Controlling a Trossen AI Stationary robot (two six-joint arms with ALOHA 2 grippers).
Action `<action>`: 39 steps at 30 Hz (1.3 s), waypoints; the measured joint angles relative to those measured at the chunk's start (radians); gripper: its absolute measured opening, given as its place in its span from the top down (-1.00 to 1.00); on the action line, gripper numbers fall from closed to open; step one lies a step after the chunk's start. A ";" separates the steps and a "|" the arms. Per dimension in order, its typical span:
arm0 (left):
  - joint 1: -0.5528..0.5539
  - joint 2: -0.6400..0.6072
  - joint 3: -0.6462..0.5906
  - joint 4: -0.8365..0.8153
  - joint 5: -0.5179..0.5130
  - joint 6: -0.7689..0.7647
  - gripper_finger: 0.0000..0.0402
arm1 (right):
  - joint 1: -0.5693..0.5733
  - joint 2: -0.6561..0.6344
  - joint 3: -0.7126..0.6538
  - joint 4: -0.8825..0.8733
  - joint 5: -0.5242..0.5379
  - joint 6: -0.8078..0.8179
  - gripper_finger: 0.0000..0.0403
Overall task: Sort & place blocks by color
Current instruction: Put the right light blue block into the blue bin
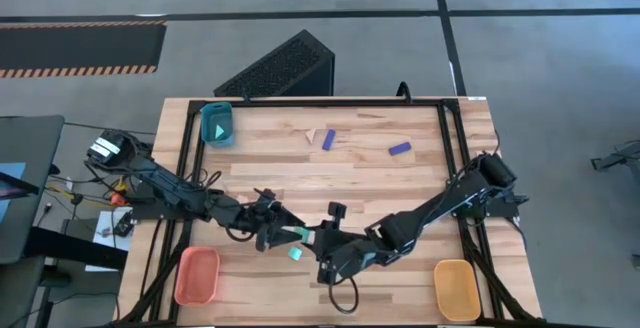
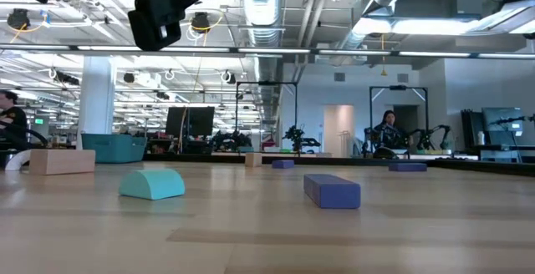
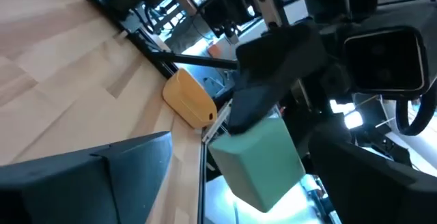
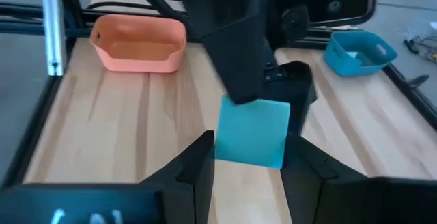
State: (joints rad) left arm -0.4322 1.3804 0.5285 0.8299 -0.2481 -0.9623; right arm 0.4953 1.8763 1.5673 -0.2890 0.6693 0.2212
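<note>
Gripping cyan cube (image 4: 251, 132) | right fingers (image 4: 300, 173) clamped | left fingers (image 3: 136, 159) spread beside it

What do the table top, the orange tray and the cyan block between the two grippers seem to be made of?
Table top: likely wood, pale planks with visible grain and seams, matte.
Orange tray: probably moulded plastic, with rounded corners, a smooth even colour and a slight sheen.
Cyan block: uniform flat colour with no grain showing; painted wood or plastic, I cannot tell which.
</note>
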 joint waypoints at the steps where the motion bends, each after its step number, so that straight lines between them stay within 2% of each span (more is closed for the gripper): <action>1: 0.001 0.000 0.000 0.000 0.000 0.000 -0.60 | -0.003 0.000 0.000 0.002 0.000 -0.013 0.27; 11: 0.046 0.000 0.001 0.000 0.067 -0.003 -0.05 | -0.034 0.001 0.000 0.023 -0.016 -0.162 0.26; 19: 0.155 0.000 0.001 -0.016 0.148 -0.031 0.48 | -0.086 -0.010 -0.001 0.018 -0.014 -0.207 0.20; 26: 0.297 -0.005 0.005 -0.049 0.172 -0.029 0.49 | -0.168 -0.068 -0.002 -0.097 -0.029 -0.191 0.01; 30: 0.406 -0.023 0.001 -0.189 0.212 -0.015 0.46 | -0.227 -0.146 -0.003 -0.221 -0.023 -0.196 -0.04; 32: 0.475 -0.044 0.002 -0.257 0.217 -0.014 0.44 | -0.273 -0.193 -0.047 -0.243 -0.036 -0.215 -0.05; 35: 0.583 -0.075 0.000 -0.391 0.214 -0.004 0.45 | -0.369 -0.276 -0.175 -0.212 -0.125 -0.227 -0.03; 39: 0.713 -0.127 0.001 -0.487 0.238 0.049 0.47 | -0.510 -0.414 -0.389 -0.036 -0.303 -0.208 0.01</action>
State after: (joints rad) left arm 0.2805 1.2537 0.5299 0.3429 -0.0101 -0.9137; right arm -0.0149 1.4628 1.1785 -0.3252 0.3659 0.0127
